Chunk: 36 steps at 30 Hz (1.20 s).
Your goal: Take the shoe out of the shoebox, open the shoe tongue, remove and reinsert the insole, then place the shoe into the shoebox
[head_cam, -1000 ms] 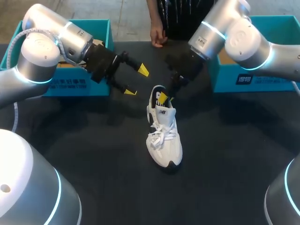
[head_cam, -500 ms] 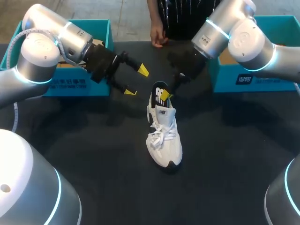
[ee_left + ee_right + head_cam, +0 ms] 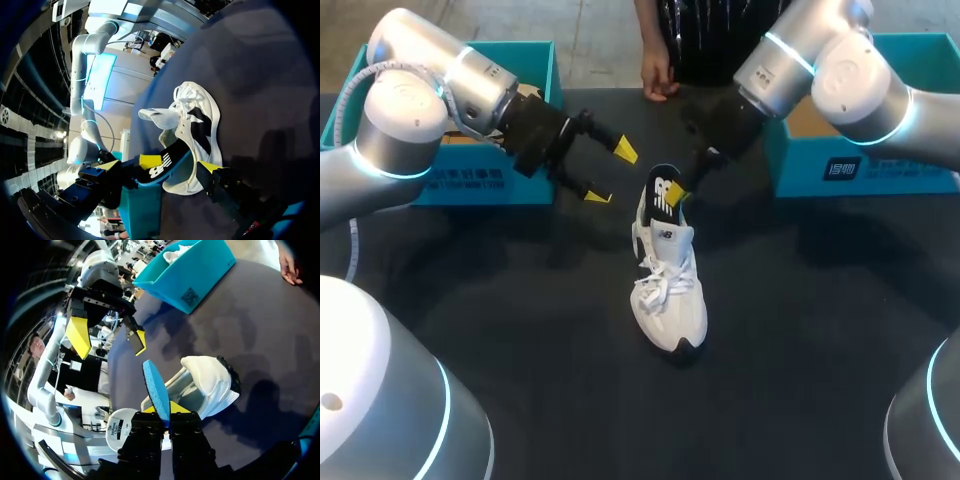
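Pinched tight on the insole, the right gripper holds it upright over the heel of the shoe, apparently to clear the collar. The left gripper hangs wide open nearby, likely to steady the shoe, which sits on the table between the shoeboxes

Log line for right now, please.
step: insole removal | right gripper: shut on black insole with blue underside, partly out of white lace-up sneaker | left gripper: open, clear of sneaker | sneaker: upright on black table
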Tool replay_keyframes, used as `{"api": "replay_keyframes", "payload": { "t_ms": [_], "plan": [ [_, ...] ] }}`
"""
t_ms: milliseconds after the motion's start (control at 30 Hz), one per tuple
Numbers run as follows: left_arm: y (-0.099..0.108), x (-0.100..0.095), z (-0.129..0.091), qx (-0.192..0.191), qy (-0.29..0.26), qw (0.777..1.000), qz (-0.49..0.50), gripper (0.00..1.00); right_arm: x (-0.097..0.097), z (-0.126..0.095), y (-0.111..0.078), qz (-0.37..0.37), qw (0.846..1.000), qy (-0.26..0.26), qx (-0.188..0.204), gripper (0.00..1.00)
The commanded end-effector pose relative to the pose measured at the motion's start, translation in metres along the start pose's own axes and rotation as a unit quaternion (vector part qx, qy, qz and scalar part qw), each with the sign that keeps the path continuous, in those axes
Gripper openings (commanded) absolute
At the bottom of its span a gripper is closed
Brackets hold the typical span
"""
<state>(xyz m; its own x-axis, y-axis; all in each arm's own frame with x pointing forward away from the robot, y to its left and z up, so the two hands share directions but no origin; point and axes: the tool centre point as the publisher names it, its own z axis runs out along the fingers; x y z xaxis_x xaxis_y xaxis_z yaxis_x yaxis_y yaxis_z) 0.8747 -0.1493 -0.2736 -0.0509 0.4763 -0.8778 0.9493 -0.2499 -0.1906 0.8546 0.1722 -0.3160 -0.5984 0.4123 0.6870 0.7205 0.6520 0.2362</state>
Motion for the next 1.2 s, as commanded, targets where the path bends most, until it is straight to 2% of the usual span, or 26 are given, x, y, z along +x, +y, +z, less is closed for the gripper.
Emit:
{"api": "replay_keyframes", "payload": {
  "t_ms": [33,400,467,533,567,967,1200],
  "plan": [
    [-0.001,0.000,0.000,-0.002,0.001,1.000,0.000,1.00,-0.001,-0.001,0.005,-0.001,1.000,0.001,0.009,0.00],
    [-0.001,0.000,0.000,-0.002,0.001,1.000,0.000,1.00,-0.002,-0.003,0.004,-0.007,1.000,0.004,0.027,0.03],
    [-0.001,0.000,0.000,-0.002,0.001,1.000,0.000,1.00,-0.003,-0.002,0.002,-0.006,1.000,0.008,0.025,0.11],
    [-0.001,0.000,0.000,-0.002,0.001,1.000,0.000,1.00,-0.003,-0.001,0.001,-0.006,1.000,0.009,0.019,0.29],
    [-0.001,0.000,0.000,-0.002,0.001,1.000,0.000,1.00,-0.003,0.000,0.001,-0.005,1.000,0.010,0.018,0.32],
    [-0.001,0.000,0.000,-0.002,0.001,1.000,0.000,1.00,-0.005,0.013,-0.011,0.012,1.000,0.012,-0.017,0.35],
    [-0.001,0.000,0.000,-0.002,0.001,1.000,0.000,1.00,-0.003,0.021,-0.015,0.019,0.999,0.015,-0.028,0.33]
  ]
}}
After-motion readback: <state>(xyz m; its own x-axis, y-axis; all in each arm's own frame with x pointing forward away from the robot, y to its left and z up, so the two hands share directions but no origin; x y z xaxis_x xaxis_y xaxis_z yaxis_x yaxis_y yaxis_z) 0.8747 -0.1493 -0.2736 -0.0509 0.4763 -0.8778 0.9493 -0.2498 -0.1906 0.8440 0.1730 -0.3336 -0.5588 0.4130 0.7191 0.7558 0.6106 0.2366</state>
